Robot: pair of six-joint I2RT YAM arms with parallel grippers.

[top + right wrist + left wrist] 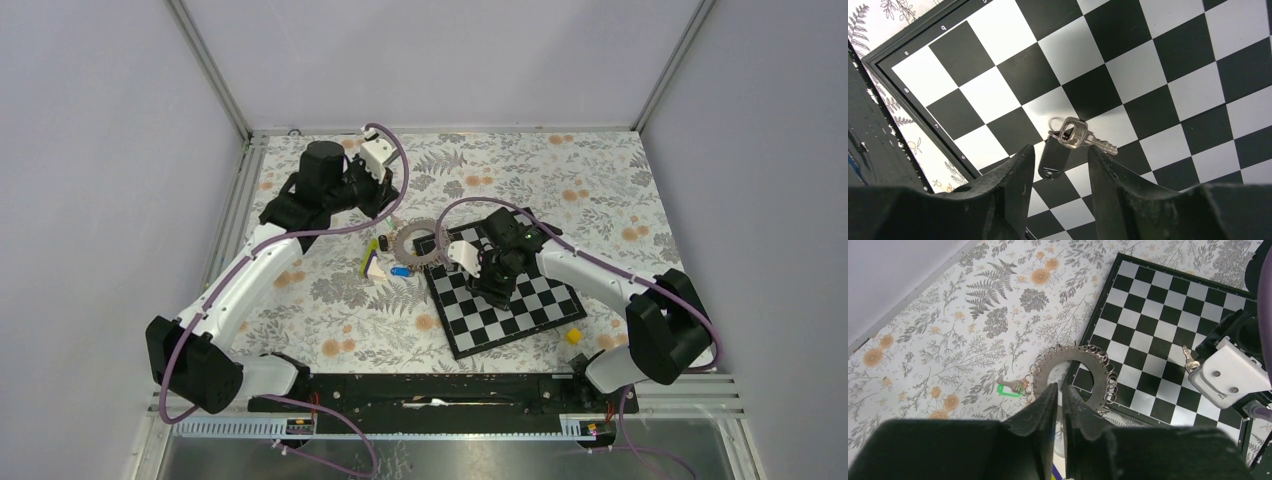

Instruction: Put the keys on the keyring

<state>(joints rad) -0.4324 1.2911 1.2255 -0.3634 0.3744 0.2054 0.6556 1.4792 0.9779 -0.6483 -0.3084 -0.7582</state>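
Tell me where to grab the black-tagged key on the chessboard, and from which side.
Take the black tag, coming straight down: the key lies flat on the chessboard, its blade too thin to pinch, and the tag's long sides probably fit the right gripper's open fingers.

Keyring (1058, 360): grey metal, with a dull sheen on the flat band and ridged wire coils along the rim. Black key (1083, 140): bright polished metal blade and small split ring, with a smooth satin black plastic tag. Green key (1009, 390): metal, with a green plastic tag, finish too small to judge. Chessboard (1148, 60): smooth, hard, low-gloss squares with faint scuffs, set in a black moulded frame. Tablecloth (973, 315): matt printed floral sheet; cloth or vinyl cannot be told. Right gripper (1060, 150): 2 fingers of matt black plastic, finely grained. Camera housing (1230, 372): smooth white plastic.
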